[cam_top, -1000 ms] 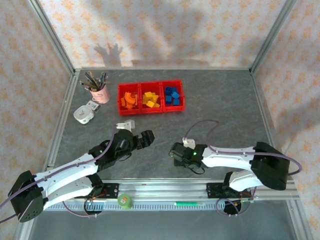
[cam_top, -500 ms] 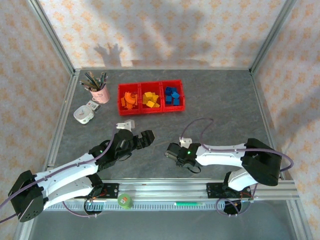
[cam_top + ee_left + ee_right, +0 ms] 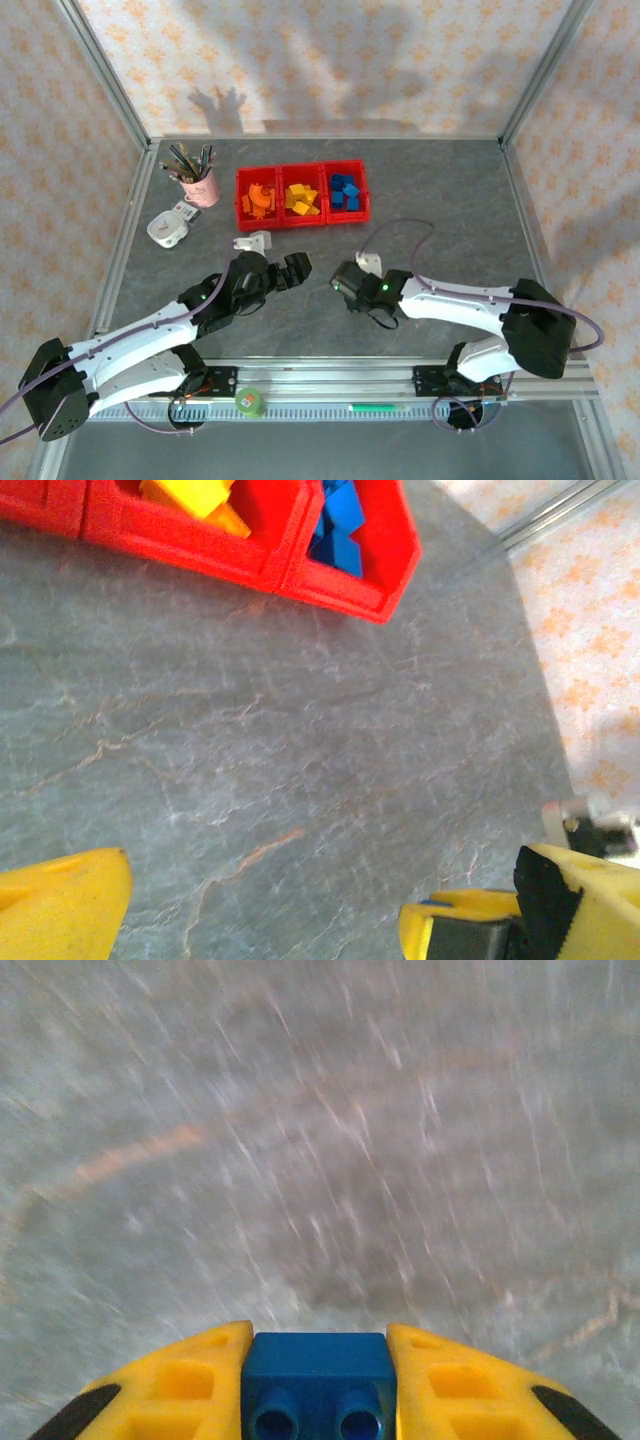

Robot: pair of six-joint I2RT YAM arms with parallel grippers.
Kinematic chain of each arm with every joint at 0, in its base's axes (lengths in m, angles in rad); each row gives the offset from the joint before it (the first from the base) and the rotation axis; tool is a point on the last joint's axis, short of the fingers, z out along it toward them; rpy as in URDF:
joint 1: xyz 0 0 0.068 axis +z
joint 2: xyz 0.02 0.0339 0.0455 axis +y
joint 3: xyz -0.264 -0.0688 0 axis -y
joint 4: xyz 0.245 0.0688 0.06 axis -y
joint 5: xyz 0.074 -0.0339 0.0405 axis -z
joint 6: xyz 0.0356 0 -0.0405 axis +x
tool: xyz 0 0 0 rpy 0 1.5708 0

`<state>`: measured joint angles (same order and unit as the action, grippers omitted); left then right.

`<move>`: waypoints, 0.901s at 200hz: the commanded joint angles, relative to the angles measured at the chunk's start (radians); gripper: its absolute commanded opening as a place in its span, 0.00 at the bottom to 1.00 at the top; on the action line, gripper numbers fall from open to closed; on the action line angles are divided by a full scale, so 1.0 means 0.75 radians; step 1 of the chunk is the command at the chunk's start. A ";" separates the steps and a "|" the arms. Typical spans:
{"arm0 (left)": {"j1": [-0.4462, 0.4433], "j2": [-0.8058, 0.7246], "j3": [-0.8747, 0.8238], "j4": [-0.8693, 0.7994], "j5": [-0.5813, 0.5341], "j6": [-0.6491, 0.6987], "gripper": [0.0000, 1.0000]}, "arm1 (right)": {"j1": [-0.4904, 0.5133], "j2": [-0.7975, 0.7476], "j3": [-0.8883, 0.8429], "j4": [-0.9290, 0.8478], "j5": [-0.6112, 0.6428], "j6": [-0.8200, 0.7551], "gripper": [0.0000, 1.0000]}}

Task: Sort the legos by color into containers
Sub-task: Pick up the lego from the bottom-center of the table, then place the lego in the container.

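- While the right fingers (image 3: 200, 1385) are clamped from 9 and 3 o'clock on a small blue plastic lego brick (image 3: 320, 1360), that brick sits between their yellow tips, above the bare grey desk (image 3: 320, 1140).
- Its visible face is wider than tall and runs along the 9-to-3 line, across the grip. Two round studs or sockets on it point back at the wrist camera. Its depth is hidden, so I cannot tell its true long axis.
- From the top camera, the right fingers (image 3: 343, 283) hover near mid-desk, well apart from the bright-red plastic tray of three joined square bins (image 3: 300, 225) toward 12 o'clock.
- That tray's long axis runs 9 to 3. Its 3 o'clock bin (image 3: 364, 192) holds blue bricks (image 3: 344, 190) and lies almost straight at 12 o'clock from the held brick.
- At 9 o'clock of the right ones, the left fingers (image 3: 290, 270) stand spread wide and empty, with the blue bin at about their 1 o'clock.
- As I judge it, the loaded right arm is better placed: a plain carry toward 12 o'clock, then a release over that end bin.
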<state>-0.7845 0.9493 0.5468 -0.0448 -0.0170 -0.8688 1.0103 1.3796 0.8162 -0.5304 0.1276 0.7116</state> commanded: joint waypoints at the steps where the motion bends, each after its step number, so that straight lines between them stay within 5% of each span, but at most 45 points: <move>1: 0.042 -0.010 0.073 -0.076 -0.051 0.077 0.99 | -0.094 0.034 0.149 0.035 0.089 -0.182 0.31; 116: 0.390 0.084 0.194 -0.037 0.097 0.152 0.99 | -0.554 0.725 1.047 0.122 0.127 -0.484 0.33; 180: 0.430 0.197 0.242 0.025 0.090 0.146 0.99 | -0.624 1.137 1.537 0.002 0.117 -0.582 0.36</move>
<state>-0.4747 1.0767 0.6895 -0.0719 0.0448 -0.7723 0.5468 2.1616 1.8523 -0.4507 0.1848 0.3161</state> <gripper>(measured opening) 0.992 0.356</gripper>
